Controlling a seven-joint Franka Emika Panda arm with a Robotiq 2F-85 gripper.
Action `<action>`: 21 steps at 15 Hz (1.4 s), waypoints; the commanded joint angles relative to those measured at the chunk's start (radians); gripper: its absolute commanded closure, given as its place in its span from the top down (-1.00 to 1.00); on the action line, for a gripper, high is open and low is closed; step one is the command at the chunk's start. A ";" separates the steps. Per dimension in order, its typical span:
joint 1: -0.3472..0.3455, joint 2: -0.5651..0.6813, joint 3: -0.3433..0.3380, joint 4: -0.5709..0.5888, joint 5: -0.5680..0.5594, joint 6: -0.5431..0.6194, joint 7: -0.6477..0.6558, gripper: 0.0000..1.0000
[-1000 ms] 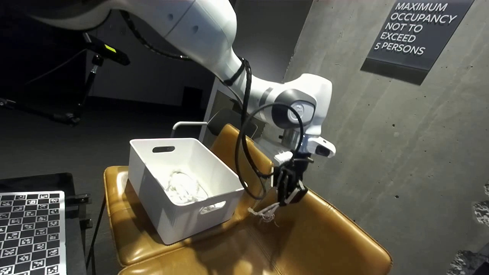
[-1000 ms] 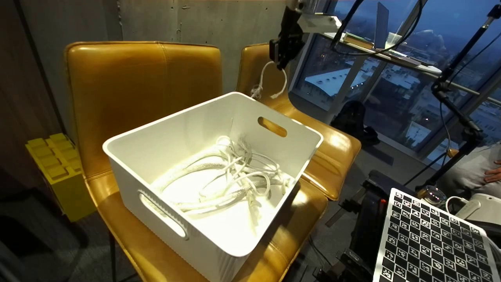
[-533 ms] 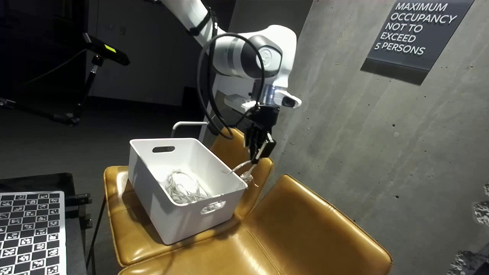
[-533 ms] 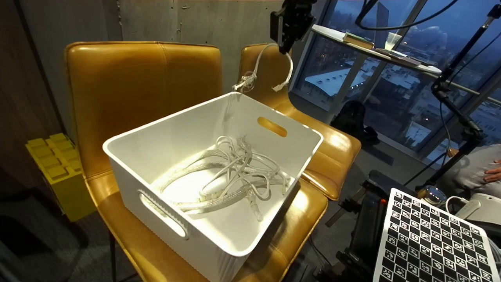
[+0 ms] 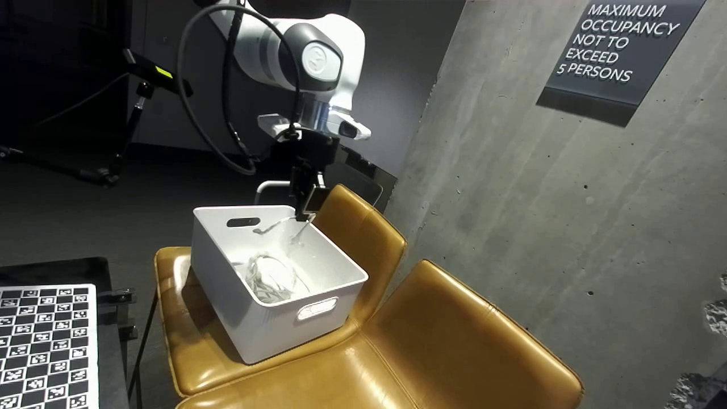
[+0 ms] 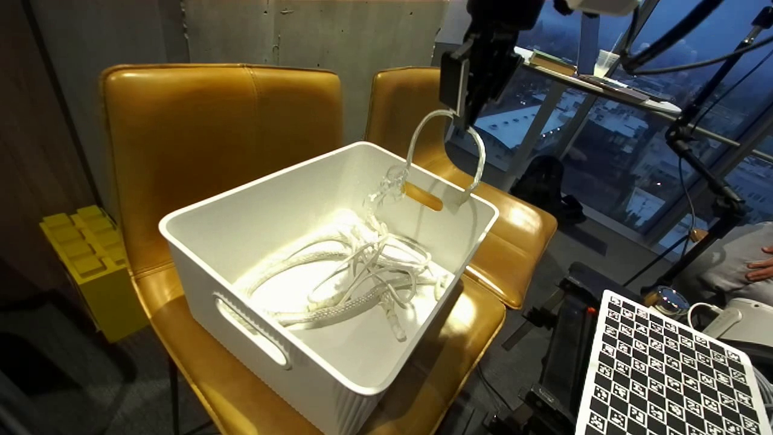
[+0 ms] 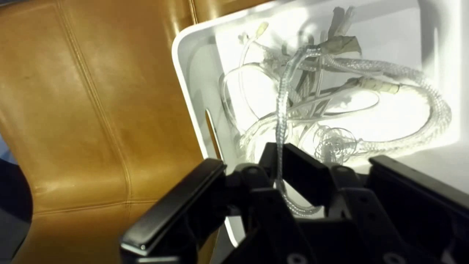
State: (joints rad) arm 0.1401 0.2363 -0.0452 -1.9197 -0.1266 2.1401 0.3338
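Observation:
My gripper (image 5: 305, 216) is shut on a short white braided cable (image 6: 481, 154) and holds it over the white bin (image 6: 253, 232). The gripper also shows in an exterior view (image 6: 464, 121) and in the wrist view (image 7: 280, 152). The cable bends over the fingertips and both ends hang down. One end has tangled clear wire, the other a flat tip. In the wrist view the held cable (image 7: 282, 99) runs up between the fingertips. Several white and clear cables (image 6: 362, 260) lie in a heap on the bin's floor, below the gripper.
The bin stands on a tan leather chair (image 6: 223, 133). A second tan chair (image 5: 466, 341) stands beside it. A checkered board (image 6: 664, 374) lies near the bin. A yellow block (image 6: 96, 266) stands behind the chair. A concrete wall (image 5: 539, 227) and a black camera stand (image 5: 162, 79) are nearby.
My gripper has risen from over the second chair and moved across to above the bin, carrying the cable with it. The bin and the cables in it look unmoved.

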 commanded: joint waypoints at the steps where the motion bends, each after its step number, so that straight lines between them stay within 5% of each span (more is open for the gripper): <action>1: -0.006 -0.068 0.029 -0.137 -0.021 0.071 0.039 -0.94; 7: -0.017 -0.084 0.045 -0.225 0.014 0.199 0.007 -0.90; 9: -0.015 -0.097 0.052 -0.253 0.023 0.248 0.001 -0.24; 17: -0.061 -0.117 0.047 -0.316 0.077 0.305 -0.083 0.91; 21: -0.125 -0.143 0.030 -0.344 0.139 0.282 -0.180 1.00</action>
State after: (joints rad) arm 0.0539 0.1499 -0.0056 -2.2183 -0.0340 2.4321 0.2258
